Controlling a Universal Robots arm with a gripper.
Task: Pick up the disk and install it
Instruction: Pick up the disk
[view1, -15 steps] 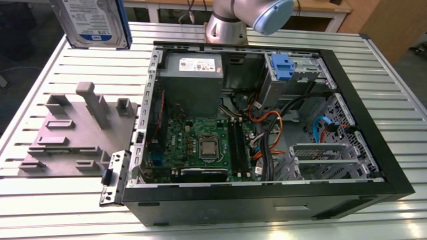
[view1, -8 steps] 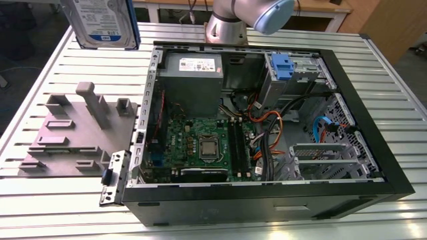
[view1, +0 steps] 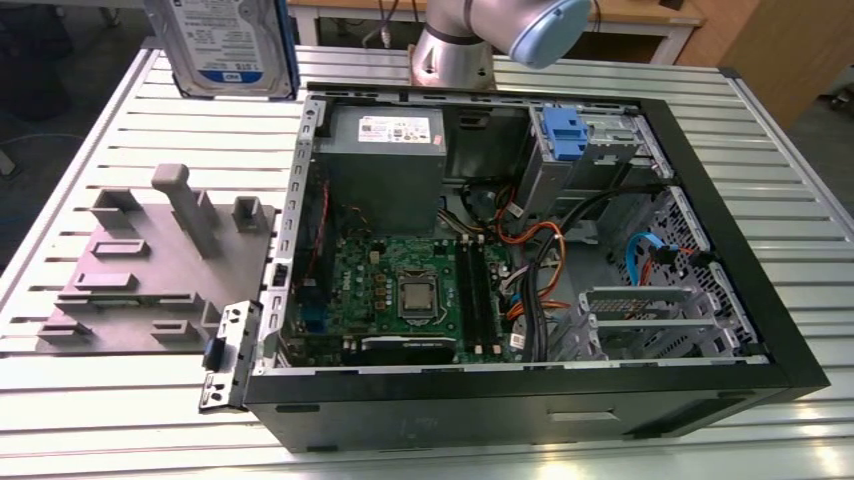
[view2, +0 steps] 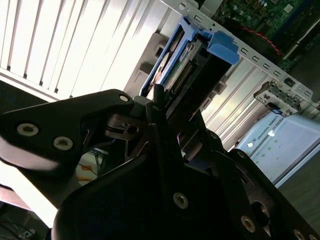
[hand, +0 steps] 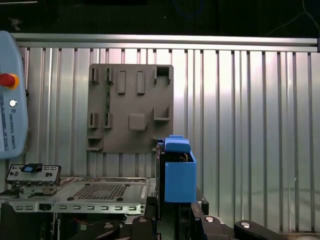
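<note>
Silver-grey, flat and rectangular, the disk (view1: 220, 45) with its white-and-blue label hangs upright in the air at the top of the exterior view's left. Its label faces the camera, and it is over the far part of the slatted aluminium surface (view1: 80, 400). In the second wrist view the black gripper (view2: 172, 107) pinches the disk edge-on between its fingers. The blue plastic carrier frame (hand: 180, 180) clipped round the disk shows in both wrist views.

On the surface lies a grey moulded fixture plate (view1: 147, 270). Just beside it, toward the exterior view's right, stands an open black computer case (view1: 534, 410). Inside are a green motherboard (view1: 400, 290) and a grey power-supply box (view1: 387, 150). The pale grey robot arm (view1: 467, 45) rises behind the case.
</note>
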